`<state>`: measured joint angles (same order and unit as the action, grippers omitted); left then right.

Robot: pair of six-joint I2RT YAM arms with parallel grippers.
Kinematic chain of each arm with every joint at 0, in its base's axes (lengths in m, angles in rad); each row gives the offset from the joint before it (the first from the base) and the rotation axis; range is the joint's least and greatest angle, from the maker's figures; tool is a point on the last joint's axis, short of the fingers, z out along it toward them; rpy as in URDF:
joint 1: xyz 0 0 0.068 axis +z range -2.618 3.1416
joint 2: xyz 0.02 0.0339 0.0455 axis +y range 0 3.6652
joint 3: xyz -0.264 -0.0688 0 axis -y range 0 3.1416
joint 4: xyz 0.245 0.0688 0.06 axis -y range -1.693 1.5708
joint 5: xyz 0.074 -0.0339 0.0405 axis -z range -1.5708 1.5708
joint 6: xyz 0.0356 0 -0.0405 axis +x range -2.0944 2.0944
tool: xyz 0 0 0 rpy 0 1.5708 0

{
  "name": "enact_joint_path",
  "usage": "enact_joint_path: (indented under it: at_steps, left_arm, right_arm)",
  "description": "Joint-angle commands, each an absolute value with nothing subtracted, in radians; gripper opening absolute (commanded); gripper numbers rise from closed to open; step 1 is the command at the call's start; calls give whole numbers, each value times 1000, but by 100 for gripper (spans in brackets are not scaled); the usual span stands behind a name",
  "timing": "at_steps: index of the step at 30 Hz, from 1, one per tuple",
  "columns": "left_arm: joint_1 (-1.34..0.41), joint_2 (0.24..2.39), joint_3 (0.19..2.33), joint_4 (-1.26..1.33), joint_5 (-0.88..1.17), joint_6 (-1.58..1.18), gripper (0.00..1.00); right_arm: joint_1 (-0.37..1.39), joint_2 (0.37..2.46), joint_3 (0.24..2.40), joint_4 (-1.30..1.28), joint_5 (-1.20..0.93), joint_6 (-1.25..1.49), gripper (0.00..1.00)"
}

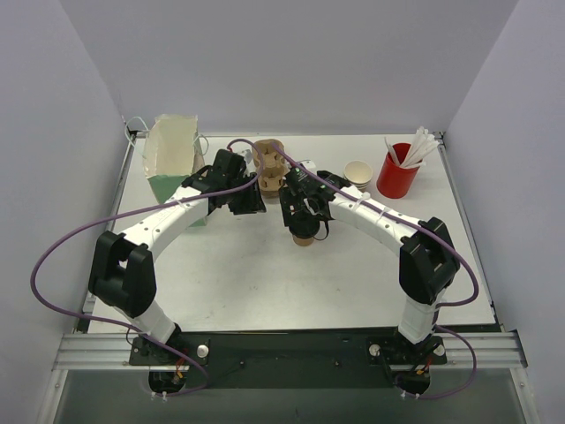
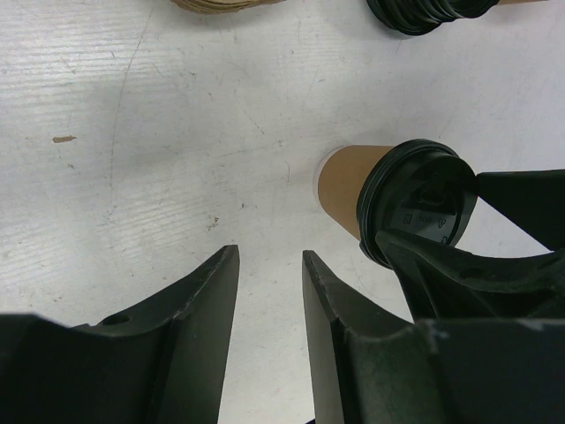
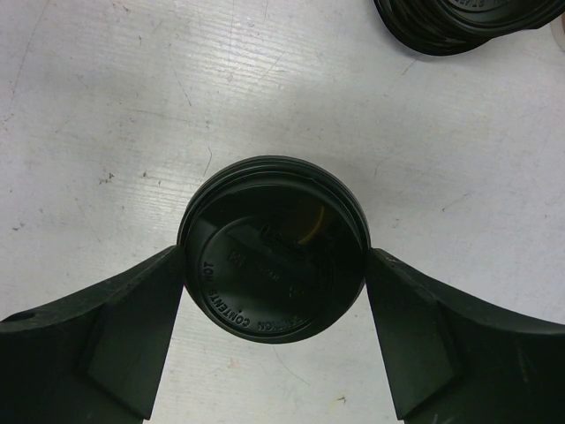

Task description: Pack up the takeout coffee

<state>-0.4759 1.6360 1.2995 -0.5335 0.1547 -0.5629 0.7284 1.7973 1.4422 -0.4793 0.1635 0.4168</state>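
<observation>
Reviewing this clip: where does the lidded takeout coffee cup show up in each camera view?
Top external: takeout coffee near picture centre, under the right gripper.
Left wrist: right of centre, brown side and black lid showing.
Right wrist: centre, lid seen from above, between the fingers.
Shared landmark: stack of black lids, top right in both wrist views.

Takeout coffee between right fingers
</observation>
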Motion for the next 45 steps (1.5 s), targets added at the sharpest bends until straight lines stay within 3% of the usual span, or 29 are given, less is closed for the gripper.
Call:
enact_joint_path:
  at_steps: [1, 45]
  left_arm:
    - [-471, 1608, 1304, -499, 167, -549, 45]
    - [-471, 1614, 1293, -489, 175, -552, 45]
  right_arm:
    - [736, 1815, 1440, -529, 181, 407, 77]
    - [732, 1770, 1422, -488, 173, 422, 81]
